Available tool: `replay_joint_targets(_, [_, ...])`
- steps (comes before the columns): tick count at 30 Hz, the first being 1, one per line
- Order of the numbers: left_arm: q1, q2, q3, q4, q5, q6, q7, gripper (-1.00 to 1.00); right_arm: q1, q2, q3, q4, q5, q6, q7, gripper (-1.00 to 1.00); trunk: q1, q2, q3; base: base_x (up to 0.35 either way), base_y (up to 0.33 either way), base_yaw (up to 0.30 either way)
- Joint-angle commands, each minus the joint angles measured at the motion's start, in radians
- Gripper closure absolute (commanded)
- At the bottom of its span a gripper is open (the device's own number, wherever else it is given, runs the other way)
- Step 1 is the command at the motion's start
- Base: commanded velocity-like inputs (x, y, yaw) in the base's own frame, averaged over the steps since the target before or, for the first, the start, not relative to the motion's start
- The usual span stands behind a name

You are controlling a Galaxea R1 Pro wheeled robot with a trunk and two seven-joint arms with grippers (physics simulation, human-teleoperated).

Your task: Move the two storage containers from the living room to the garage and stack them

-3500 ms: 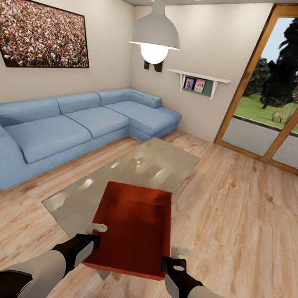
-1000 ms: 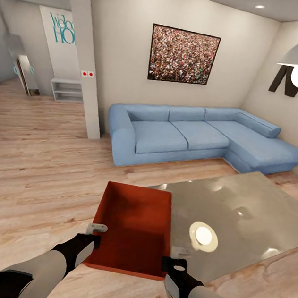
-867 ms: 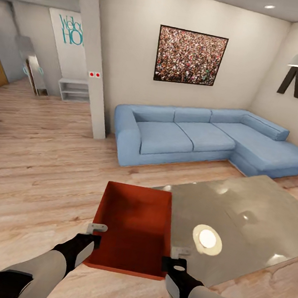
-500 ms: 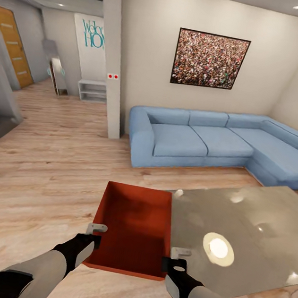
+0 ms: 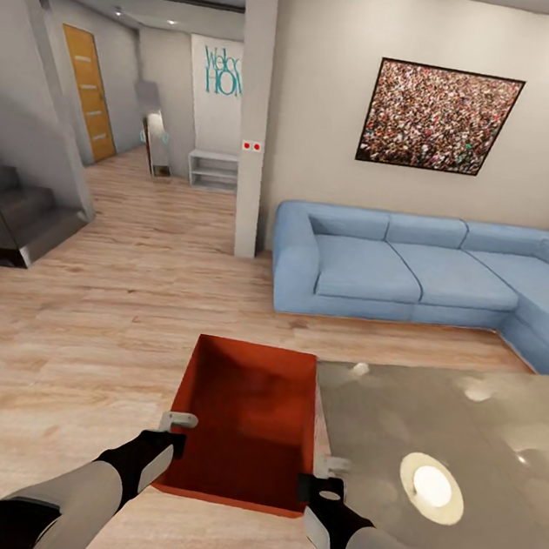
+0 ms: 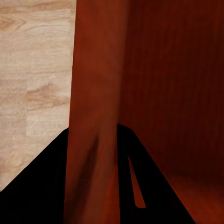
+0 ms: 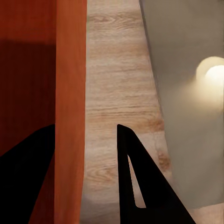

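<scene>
While the left claw [image 5: 170, 432] is clamping the near left wall of the orange-red storage container [image 5: 246, 420], the right claw [image 5: 322, 473] is reaching to the bin's near right wall. At the left wrist, the bin wall [image 6: 95, 112] is running between the two dark fingers [image 6: 140, 186], pinched by them. At the right wrist, one finger [image 7: 28, 177] is sitting inside the bin and the other finger [image 7: 140, 186] is standing apart from the wall [image 7: 71, 107] with wood floor showing between, so I cannot tell whether that claw is truly gripping. The container is being held level between both arms, above the light wood-plank floor [image 5: 80, 342], with its far end pointing away from the robot. Just beside the bin on its right, a low glass tabletop [image 5: 458, 460] is reflecting a round lamp glow. Beyond the bin, a blue sofa [image 5: 398, 271] is standing against the wall under a framed crowd picture [image 5: 438, 119]. Left of the sofa, a white pillar [image 5: 253, 122] is rising, and farther left a hallway is leading to an orange-brown door [image 5: 90, 93], with dark stairs [image 5: 10, 217] near it.
</scene>
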Motion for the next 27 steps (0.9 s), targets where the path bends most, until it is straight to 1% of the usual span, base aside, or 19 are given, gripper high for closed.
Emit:
replay_joint_targets(1, [0.0, 0.0, 0.009, 0.002, -0.007, 0.008, 0.013, 1.0, -0.001, 0.0, -0.004, -0.011, 0.001, -0.009, -0.004, 1.0, 0.0, -0.002, -0.002, 0.0, 0.0, 0.288])
replay_joint_targets(27, [0.0, 0.0, 0.008, 0.002, -0.007, -0.004, 0.011, 1.0, -0.001, 0.0, -0.005, -0.011, 0.001, -0.009, -0.004, 1.0, 0.0, -0.002, -0.002, 0.0, 0.0, 0.288])
